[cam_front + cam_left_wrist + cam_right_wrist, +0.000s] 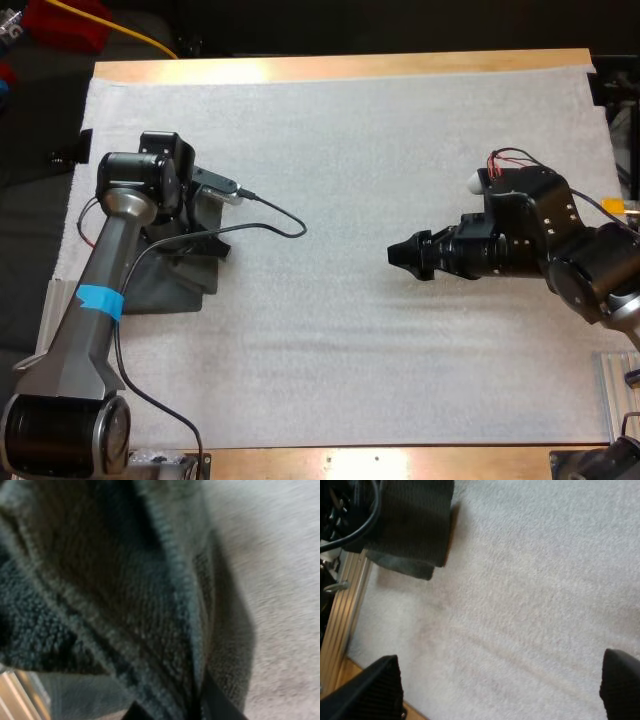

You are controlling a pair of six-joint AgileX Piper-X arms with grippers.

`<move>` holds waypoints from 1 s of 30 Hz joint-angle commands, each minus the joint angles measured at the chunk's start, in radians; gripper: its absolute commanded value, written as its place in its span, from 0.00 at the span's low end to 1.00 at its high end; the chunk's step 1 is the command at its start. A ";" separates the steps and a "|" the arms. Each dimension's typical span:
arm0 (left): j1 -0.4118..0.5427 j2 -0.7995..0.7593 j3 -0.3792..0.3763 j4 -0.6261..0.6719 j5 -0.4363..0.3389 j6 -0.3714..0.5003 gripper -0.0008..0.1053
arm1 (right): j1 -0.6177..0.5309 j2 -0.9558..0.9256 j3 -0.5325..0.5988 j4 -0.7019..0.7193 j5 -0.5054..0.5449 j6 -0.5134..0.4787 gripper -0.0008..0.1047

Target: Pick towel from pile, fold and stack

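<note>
1. Dark grey-green towel, crumpled, down at the left side of the white mat. Close to the mat's left edge, roughly midway between the near and far sides.
2. Left gripper right on top of that towel and clamped onto a fold of it. Black fingers pressing in from both sides, with fuzzy pile bunched up between them in the left wrist view.
3. From the high view, some of the towel bunched up under the left wrist, the rest spread flat on the mat beneath the arm.
4. Right gripper well apart from the towel, out over bare mat a bit right of centre, nose pointing left toward the towel's side.
5. Released on that side: fingers spread wide in the right wrist view, just mat between them, touching nothing.
6. Same towel farther off in the right wrist view, lying at the mat's edge just beside a metal rail.
7. Looks like two layers at that corner, a darker one over a paler grey-green one. Can't tell whether that's one towel doubled over or two.
8. Wooden table poking out as a strip past the mat's far side, and again along the near side.
</note>
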 commanded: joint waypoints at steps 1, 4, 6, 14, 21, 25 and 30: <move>0.007 -0.012 -0.006 0.013 -0.035 0.005 0.03 | 0.001 -0.011 -0.007 -0.022 -0.036 0.001 0.75; 0.027 -0.012 -0.006 0.012 -0.077 0.005 0.03 | 0.001 -0.011 -0.006 -0.039 -0.060 0.001 0.75; 0.041 -0.012 -0.004 0.012 -0.077 0.005 0.03 | 0.001 -0.011 -0.006 -0.045 -0.061 0.001 0.75; 0.109 -0.012 0.095 -0.040 -0.081 -0.006 0.04 | 0.001 -0.011 -0.006 -0.049 -0.070 0.001 0.75; 0.176 -0.012 0.171 -0.104 -0.138 -0.040 0.14 | 0.001 -0.011 -0.006 -0.049 -0.086 0.001 0.75; 0.203 -0.012 0.192 -0.148 -0.137 -0.042 0.22 | 0.001 -0.011 -0.006 -0.049 -0.086 0.001 0.75; 0.207 -0.012 0.193 -0.170 -0.192 -0.046 0.53 | 0.001 -0.011 -0.006 -0.049 -0.086 0.001 0.75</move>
